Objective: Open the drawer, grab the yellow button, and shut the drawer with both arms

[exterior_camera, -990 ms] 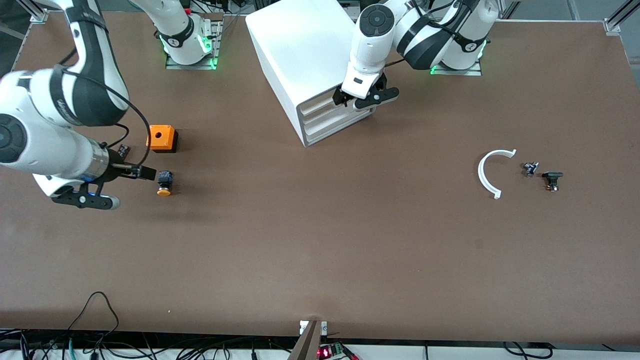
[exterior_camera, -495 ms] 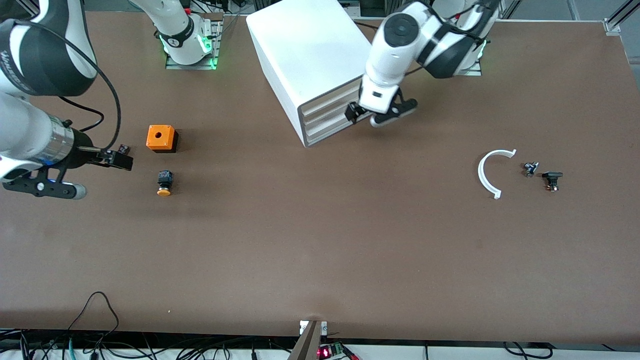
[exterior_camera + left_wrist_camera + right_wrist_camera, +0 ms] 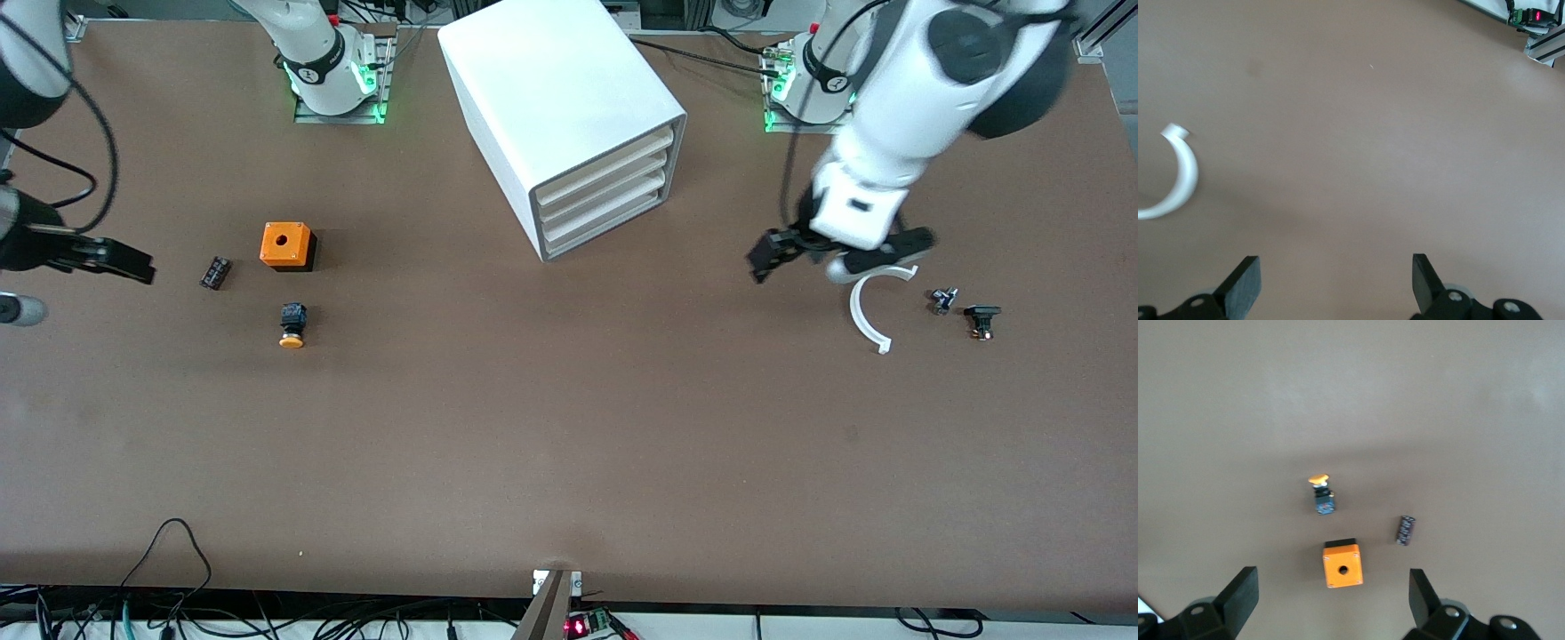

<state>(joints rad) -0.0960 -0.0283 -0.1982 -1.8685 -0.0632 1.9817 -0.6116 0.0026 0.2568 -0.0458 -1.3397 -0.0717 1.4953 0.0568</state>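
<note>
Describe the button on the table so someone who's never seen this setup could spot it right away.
Find the orange cube toward the right arm's end of the table. The button lies just nearer the front camera: tiny, with an orange-yellow cap and dark body, unlike the all-black ridged part beside the cube.

An orange plastic cube with a round hole point(image 3: 286, 245) sits on the brown desk point(image 3: 569, 444) beside a small black ridged part point(image 3: 215, 272); a white curved plastic arc point(image 3: 867, 311) lies near two tiny dark parts point(image 3: 965, 309).
</note>
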